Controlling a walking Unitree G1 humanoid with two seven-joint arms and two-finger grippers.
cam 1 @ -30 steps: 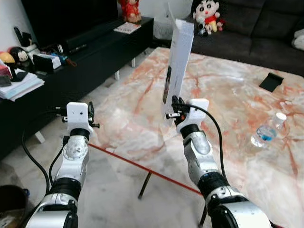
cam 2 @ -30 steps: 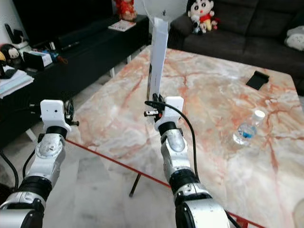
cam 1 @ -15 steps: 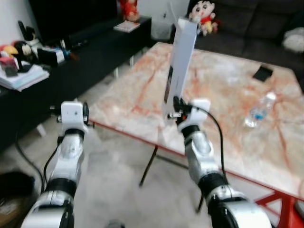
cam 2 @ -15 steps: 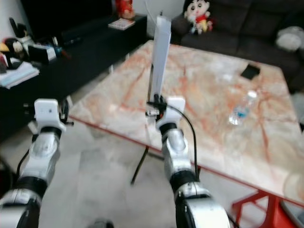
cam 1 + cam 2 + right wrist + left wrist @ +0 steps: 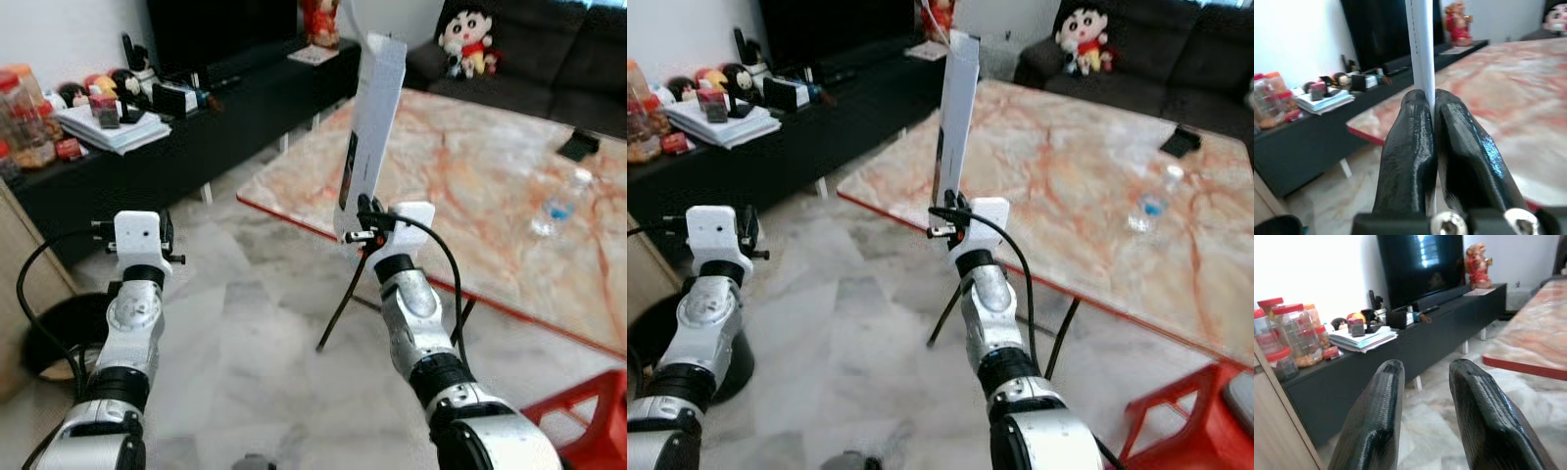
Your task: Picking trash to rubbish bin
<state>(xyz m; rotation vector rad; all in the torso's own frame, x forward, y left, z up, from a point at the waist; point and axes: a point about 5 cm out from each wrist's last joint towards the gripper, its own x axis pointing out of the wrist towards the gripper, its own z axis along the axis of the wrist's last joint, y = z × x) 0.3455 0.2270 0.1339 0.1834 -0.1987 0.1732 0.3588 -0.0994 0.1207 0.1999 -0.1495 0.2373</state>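
Observation:
A tall flat white carton (image 5: 370, 127) stands upright in my right gripper (image 5: 364, 227), which is shut on its lower edge. In the right wrist view the two black fingers (image 5: 1410, 127) press against the thin white carton (image 5: 1420, 44). My left gripper (image 5: 165, 235) is raised at the left, over the floor; its fingers (image 5: 1381, 401) stand apart with nothing between them. A dark round bin (image 5: 49, 333) sits on the floor at the lower left, beside a wooden cabinet edge.
The red-framed marble table (image 5: 470, 166) stands ahead to the right and carries a plastic bottle (image 5: 558, 203) and a small black object (image 5: 578, 147). A black TV console (image 5: 196, 127) with books and jars runs along the left. A red stool (image 5: 588, 421) is at the lower right.
The camera has backed away and turned left: the table edge has slid to the right, more floor shows, and the dark bin has come into view. Both arms keep their pose.

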